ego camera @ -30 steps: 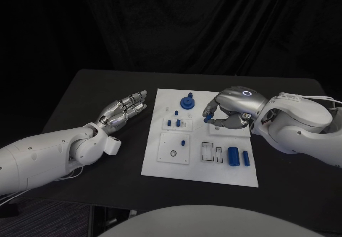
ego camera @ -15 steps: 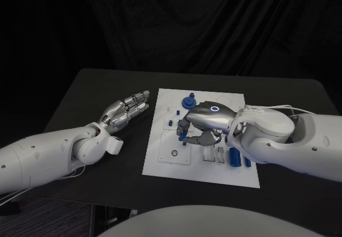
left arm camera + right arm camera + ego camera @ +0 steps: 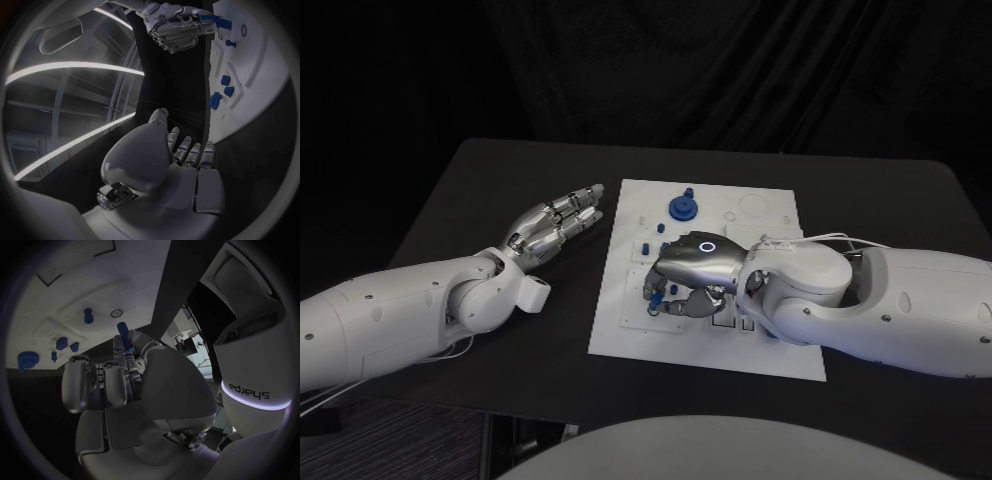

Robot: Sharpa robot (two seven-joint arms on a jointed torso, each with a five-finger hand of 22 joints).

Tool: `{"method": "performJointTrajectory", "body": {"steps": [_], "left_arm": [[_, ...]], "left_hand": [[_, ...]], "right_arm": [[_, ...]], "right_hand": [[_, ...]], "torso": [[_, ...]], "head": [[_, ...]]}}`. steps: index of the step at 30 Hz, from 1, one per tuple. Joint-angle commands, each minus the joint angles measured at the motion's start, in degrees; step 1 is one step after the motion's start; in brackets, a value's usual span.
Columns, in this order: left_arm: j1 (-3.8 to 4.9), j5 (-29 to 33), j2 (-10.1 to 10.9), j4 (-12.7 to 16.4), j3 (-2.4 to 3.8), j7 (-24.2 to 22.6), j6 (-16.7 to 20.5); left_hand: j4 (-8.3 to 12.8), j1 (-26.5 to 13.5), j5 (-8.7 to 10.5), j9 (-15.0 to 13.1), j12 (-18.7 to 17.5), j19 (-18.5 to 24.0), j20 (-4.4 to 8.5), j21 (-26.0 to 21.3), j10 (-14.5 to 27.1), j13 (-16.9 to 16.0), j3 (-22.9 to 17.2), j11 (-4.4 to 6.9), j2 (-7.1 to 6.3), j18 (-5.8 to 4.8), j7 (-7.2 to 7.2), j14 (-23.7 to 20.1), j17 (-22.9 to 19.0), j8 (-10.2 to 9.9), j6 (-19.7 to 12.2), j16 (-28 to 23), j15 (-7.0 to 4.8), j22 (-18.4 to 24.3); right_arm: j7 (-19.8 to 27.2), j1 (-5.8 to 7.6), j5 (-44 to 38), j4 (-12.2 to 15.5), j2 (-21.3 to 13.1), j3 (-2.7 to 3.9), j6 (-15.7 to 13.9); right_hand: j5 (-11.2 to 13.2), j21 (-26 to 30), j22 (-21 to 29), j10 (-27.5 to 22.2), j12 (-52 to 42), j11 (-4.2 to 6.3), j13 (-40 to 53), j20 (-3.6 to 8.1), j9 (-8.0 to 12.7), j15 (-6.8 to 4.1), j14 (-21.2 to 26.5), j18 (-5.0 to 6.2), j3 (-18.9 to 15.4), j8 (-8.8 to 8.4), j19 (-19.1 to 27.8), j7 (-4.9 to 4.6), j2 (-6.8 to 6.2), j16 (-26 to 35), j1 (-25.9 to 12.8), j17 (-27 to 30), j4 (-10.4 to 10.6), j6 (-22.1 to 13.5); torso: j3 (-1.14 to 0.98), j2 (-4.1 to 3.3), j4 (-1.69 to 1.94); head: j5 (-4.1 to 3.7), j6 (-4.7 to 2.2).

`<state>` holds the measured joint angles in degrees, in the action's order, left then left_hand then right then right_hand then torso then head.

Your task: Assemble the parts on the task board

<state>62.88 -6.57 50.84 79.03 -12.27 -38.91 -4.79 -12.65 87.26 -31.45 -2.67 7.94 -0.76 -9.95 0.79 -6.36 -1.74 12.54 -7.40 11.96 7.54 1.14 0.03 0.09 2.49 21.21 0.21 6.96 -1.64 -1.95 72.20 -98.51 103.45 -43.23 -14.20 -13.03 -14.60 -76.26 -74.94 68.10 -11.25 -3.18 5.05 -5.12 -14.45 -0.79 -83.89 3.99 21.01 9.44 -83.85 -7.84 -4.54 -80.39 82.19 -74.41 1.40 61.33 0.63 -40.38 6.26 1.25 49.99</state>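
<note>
The white task board (image 3: 764,209) lies in the middle of the black table. My right hand (image 3: 687,278) hovers over the board's near left part and pinches a small blue peg (image 3: 123,332) between thumb and finger; the peg's tip (image 3: 653,296) shows under the hand. The right wrist view has that peg close to a small round hole (image 3: 116,313) in the board (image 3: 62,285). My left hand (image 3: 557,224) hovers open above the table just left of the board, fingers (image 3: 187,152) stretched out. The left wrist view shows the right hand (image 3: 175,27) with the blue peg (image 3: 216,20).
A round blue knob (image 3: 682,207) stands at the board's far side, with small blue pegs (image 3: 645,247) in a block near it. My right forearm (image 3: 877,310) covers the board's near right part. Bare black table (image 3: 488,180) lies left of the left hand.
My right hand has carried the blue peg from the board's far right to its near left part. The left hand has not moved.
</note>
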Motion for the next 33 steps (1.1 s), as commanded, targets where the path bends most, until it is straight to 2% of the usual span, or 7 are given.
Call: {"method": "performJointTrajectory", "body": {"steps": [1,10,16,33], "left_arm": [[-0.08,0.01,-0.24,-0.04,0.06,-4.65,-0.3],[-0.12,0.01,-0.44,-0.29,0.06,-4.22,-0.8],[-0.21,0.01,-0.55,-0.48,0.06,-3.96,-1.13],[-0.45,0.01,-0.68,-0.73,0.06,-3.69,-1.53]], "left_hand": [[0.07,0.43,-0.71,-0.05,0.16,0.19,-0.18,-0.31,0.27,0.05,-0.21,0.01,-0.02,0.21,0.33,-0.03,-0.09,0.22,0.0,-0.21,-0.51,0.04],[0.5,1.11,-1.31,-0.03,0.16,0.18,-0.23,-0.31,0.3,0.05,-0.51,-0.05,-0.08,0.16,0.36,-0.03,-0.09,0.17,-0.15,-0.21,-0.44,0.04],[0.64,1.31,-1.45,-0.03,0.16,0.17,-0.28,-0.3,0.31,0.05,-0.62,-0.1,-0.06,0.15,0.41,-0.03,-0.09,0.17,-0.16,-0.21,-0.36,0.02],[0.79,1.5,-1.52,-0.04,0.23,0.16,-0.39,-0.29,0.24,0.03,-0.74,-0.33,-0.04,0.11,0.56,-0.03,-0.09,0.18,-0.1,-0.21,-0.2,0.01]], "right_arm": [[0.42,-0.63,-2.06,-0.47,0.31,0.03,0.79],[1.07,-1.25,-4.1,-1.75,0.91,0.03,-0.7],[1.31,-1.46,-5.07,-2.25,1.12,0.03,-1.54],[1.32,-2.32,-5.39,-3.65,1.93,0.03,-1.55]], "right_hand": [[-0.19,-0.25,-11.11,0.35,0.23,-0.05,-0.03,0.19,-2.68,-0.38,-2.56,-0.96,-0.07,0.32,-1.07,1.15,0.13,0.27,-0.11,0.07,-0.31,1.43],[-0.24,-0.59,-11.2,0.75,0.33,0.06,0.01,0.26,-2.94,-0.45,-2.66,-1.03,-0.03,0.4,-1.21,1.21,0.17,0.13,0.07,-0.13,-0.51,1.63],[-0.27,-0.7,-11.23,0.77,0.37,0.06,0.01,0.27,-2.97,-0.46,-2.69,-1.05,-0.04,0.39,-1.26,1.2,0.14,0.06,0.08,-0.22,-0.54,1.62],[-0.18,-0.84,-11.25,1.13,0.42,0.12,0.08,0.32,-3.17,-0.51,-2.73,-1.07,-0.07,0.4,-1.31,1.21,0.12,0.04,0.16,-0.23,-0.68,1.69]], "torso": [[0.0,0.0,-0.02],[-0.06,0.06,-0.09],[-0.05,0.06,-0.08],[-0.02,0.08,-0.05]], "head": [[-0.08,0.01],[0.18,0.01],[0.03,0.01],[0.38,0.01]]}}
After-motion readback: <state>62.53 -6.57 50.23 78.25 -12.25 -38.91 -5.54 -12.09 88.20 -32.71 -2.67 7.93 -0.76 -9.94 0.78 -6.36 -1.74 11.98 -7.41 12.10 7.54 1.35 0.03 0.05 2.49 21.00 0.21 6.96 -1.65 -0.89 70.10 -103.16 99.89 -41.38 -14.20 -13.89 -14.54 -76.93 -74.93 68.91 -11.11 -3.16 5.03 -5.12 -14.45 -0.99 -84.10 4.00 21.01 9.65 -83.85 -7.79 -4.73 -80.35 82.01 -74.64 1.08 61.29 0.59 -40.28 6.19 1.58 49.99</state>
